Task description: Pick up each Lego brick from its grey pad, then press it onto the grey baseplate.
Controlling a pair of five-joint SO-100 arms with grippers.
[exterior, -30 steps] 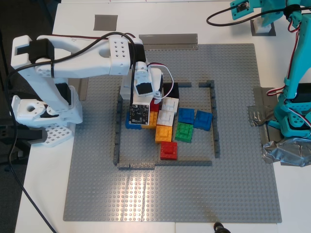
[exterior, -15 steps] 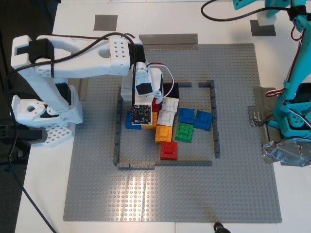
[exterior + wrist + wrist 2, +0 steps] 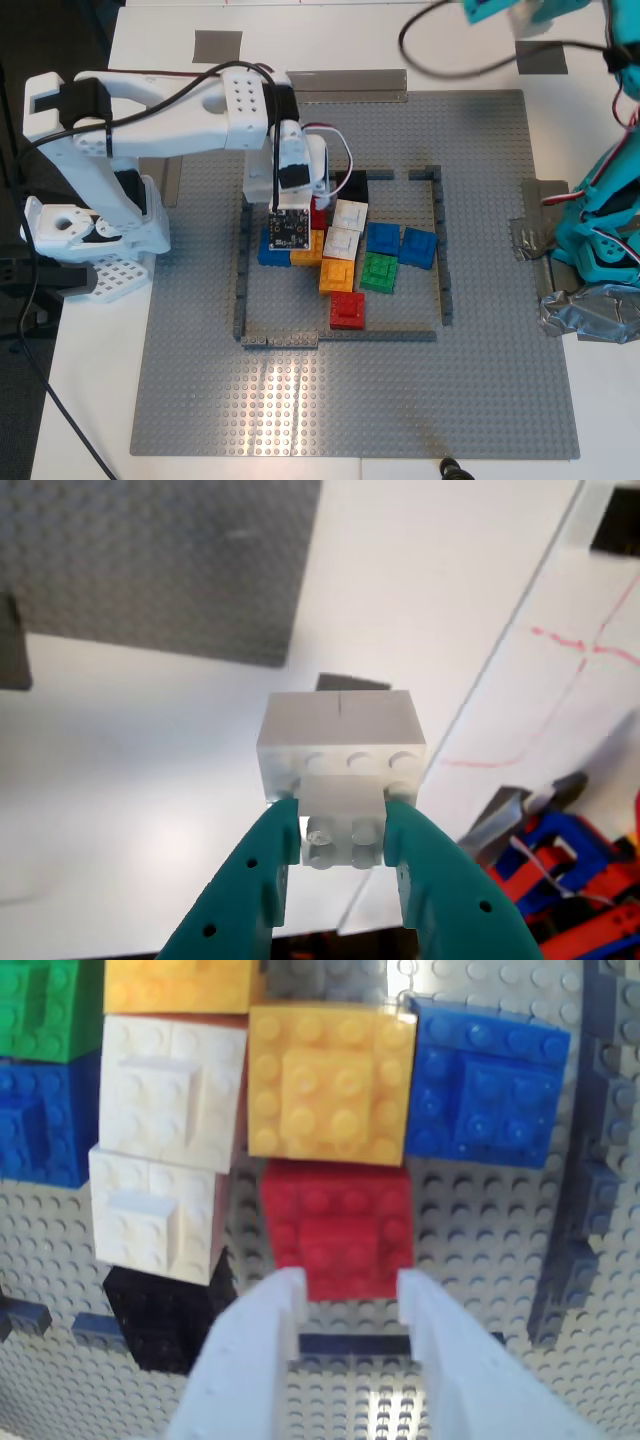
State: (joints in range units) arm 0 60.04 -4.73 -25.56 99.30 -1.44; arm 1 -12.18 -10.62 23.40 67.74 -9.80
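Right now my first hand (image 3: pixel 342 832), teal plastic w/ two tapered fingers, is closed on the raised square top of a white Lego brick (image 3: pixel 342 760); the brick is translucent-looking, glossy, studs showing along its edge. It hangs above the smooth white worktop (image 3: pixel 140 780), w/ a corner of the grey baseplate (image 3: pixel 160 560) beyond. In the exterior view that arm is a blurred teal shape at the view's top right, next to a dark grey pad (image 3: pixel 545 58).

My second hand (image 3: pixel 350 1305), white plastic, has its fingers parted, nothing between them. Its tips sit either side of the near edge of a red Lego brick (image 3: pixel 340 1225); can't tell if they touch it. That brick is pressed on the studded baseplate, inside the outline of thin dark grey bricks (image 3: pixel 442 250), packed against an orange brick (image 3: pixel 330 1085), w/ two white bricks (image 3: pixel 165 1150) and a black brick (image 3: pixel 160 1310) beside it, and a blue brick (image 3: pixel 485 1080) just beside the orange.

Exterior view also shows another red brick (image 3: pixel 348 310), a green brick (image 3: pixel 378 272) and a 2nd flat grey pad (image 3: pixel 217 45) top left.
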